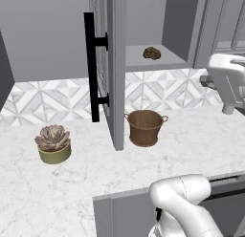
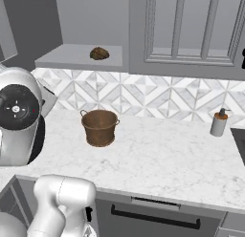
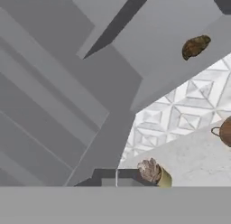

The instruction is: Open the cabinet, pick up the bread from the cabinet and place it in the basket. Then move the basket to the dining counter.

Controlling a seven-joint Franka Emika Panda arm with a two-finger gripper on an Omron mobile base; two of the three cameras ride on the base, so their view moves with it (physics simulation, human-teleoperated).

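Note:
The grey cabinet's door (image 1: 115, 64) stands swung out over the counter, its black bar handle (image 1: 90, 64) facing left. On the open shelf lies the bread (image 1: 152, 53) (image 2: 99, 53) (image 3: 195, 46), a small brown lump. Below it, the brown basket (image 1: 145, 127) (image 2: 100, 127) (image 3: 225, 132) stands upright and empty on the counter, right of the door's edge. My gripper (image 1: 206, 81) hovers at the right, level with the shelf's underside, apart from the bread and holding nothing; its fingers look shut. In the hand view the door's inner panel (image 3: 67, 105) lies close. The dining counter is out of view.
An olive pot with a pink succulent (image 1: 53, 144) (image 3: 153, 172) sits left of the door. A soap dispenser (image 2: 219, 122) stands at the back right. A closed panelled wall cabinet (image 2: 191, 26) hangs right of the open one. The white marble counter (image 1: 191, 150) runs forward of the basket.

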